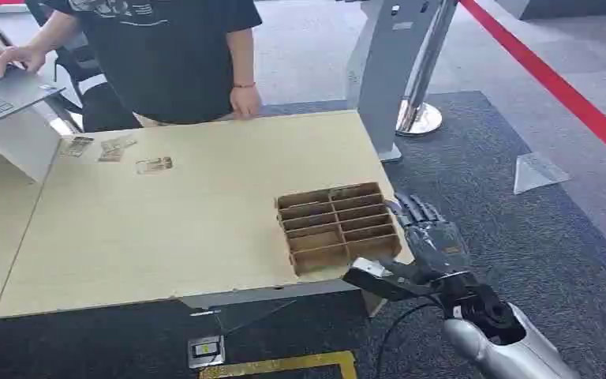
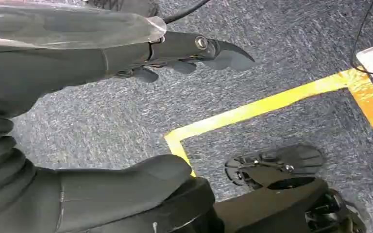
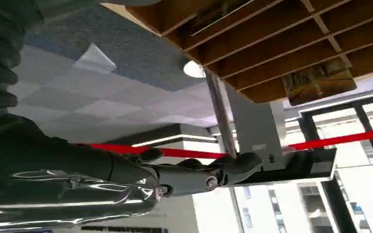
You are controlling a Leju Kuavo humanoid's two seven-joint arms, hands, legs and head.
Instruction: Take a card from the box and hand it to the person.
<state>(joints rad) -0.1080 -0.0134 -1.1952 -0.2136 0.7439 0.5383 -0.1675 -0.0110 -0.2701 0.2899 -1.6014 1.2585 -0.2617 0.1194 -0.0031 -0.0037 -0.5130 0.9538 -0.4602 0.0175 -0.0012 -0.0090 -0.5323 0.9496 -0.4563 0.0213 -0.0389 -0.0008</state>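
Early stage, by the look of it: no card taken yet. Right hand (image 1: 430,237) just beside the box (image 1: 338,227) at the table's (image 1: 166,229) near right corner, fingers spread, holding nothing. Left hand (image 2: 126,63) hanging over carpet, also holding nothing. Cards (image 3: 319,81) in the box. Left to do: reach in, grip, lift, pass to person (image 1: 173,55) across the table.
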